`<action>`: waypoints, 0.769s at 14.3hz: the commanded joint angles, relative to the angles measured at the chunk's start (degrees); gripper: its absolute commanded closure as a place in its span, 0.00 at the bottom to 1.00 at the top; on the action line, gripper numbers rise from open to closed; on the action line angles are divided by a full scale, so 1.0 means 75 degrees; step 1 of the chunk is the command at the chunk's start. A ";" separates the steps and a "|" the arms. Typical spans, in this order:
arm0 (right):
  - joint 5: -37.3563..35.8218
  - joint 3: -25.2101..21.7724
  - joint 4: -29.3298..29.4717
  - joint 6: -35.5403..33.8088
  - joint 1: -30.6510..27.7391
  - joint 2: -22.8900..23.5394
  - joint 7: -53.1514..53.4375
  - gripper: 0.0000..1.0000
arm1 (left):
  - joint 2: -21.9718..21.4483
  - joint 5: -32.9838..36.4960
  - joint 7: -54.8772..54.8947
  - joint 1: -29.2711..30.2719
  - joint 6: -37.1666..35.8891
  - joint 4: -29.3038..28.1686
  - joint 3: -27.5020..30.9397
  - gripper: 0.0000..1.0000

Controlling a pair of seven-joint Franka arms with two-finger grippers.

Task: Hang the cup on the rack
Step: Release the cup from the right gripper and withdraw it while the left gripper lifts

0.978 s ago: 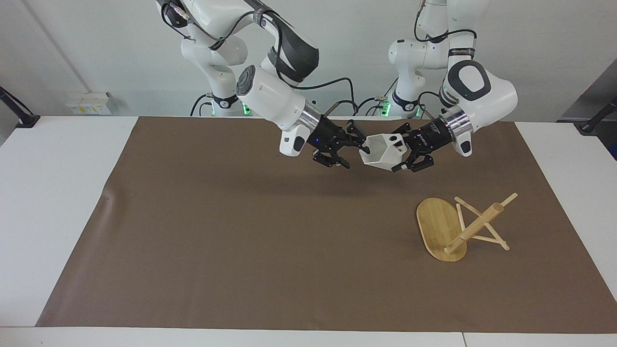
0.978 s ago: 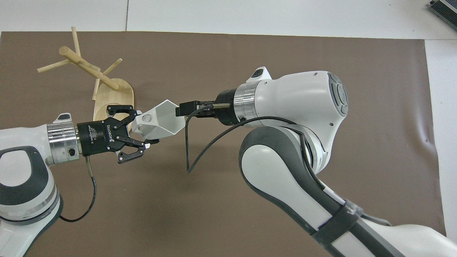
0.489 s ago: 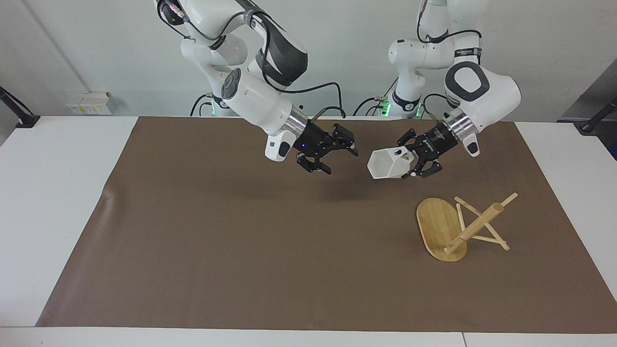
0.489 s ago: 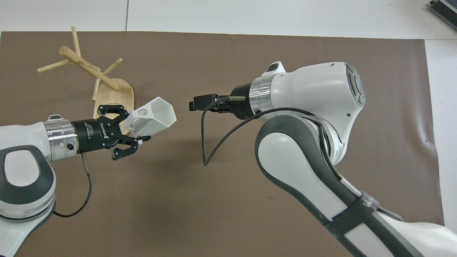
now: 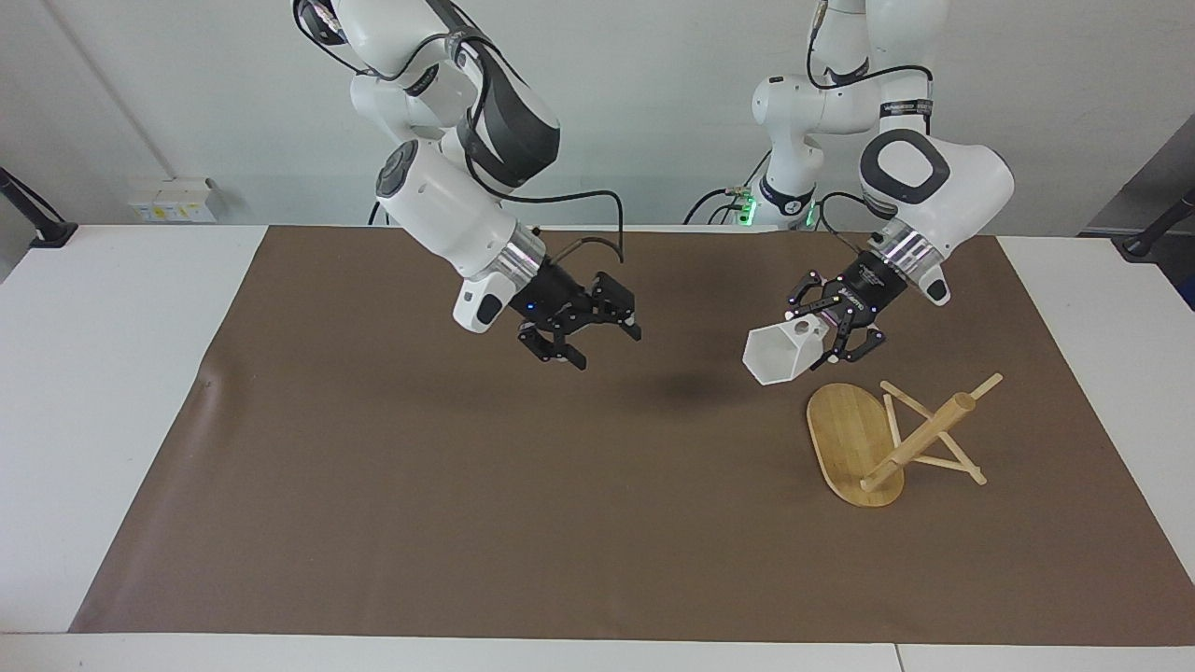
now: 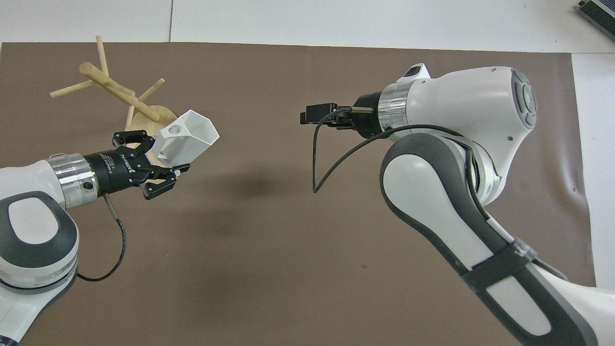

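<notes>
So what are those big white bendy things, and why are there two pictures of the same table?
Those are two robot arms. Each ends in a black claw called a gripper. One picture is taken from across the table, looking at the robots. The other looks down from above their own end, so everything appears swapped around.

A brown mat covers the table. On it stands a wooden rack with thin sticks for hanging cups.

The left gripper is gripping the body of a white cup with flat, angular sides, holding it in the air well above the mat beside the rack. The right gripper is open, holds nothing, and hangs over the middle of the mat.
</notes>
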 commanded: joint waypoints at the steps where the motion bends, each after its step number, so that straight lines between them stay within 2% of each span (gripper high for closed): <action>1: -0.0819 -0.0514 -0.0070 -0.0156 -0.0040 -0.0151 -0.0068 0.00 | 0.0209 0.0152 -0.0461 0.0156 0.0307 0.0306 -0.0013 1.00; 4: -0.1384 -0.1124 -0.0129 -0.0167 -0.0040 -0.0198 -0.0068 0.00 | 0.0315 0.0140 -0.0509 0.0144 0.0858 0.0318 -0.0025 1.00; 11: -0.1431 -0.2554 -0.0187 -0.0179 -0.0052 -0.0315 -0.1052 0.00 | 0.0502 0.0116 -0.1118 0.0156 0.1304 0.0517 -0.0025 1.00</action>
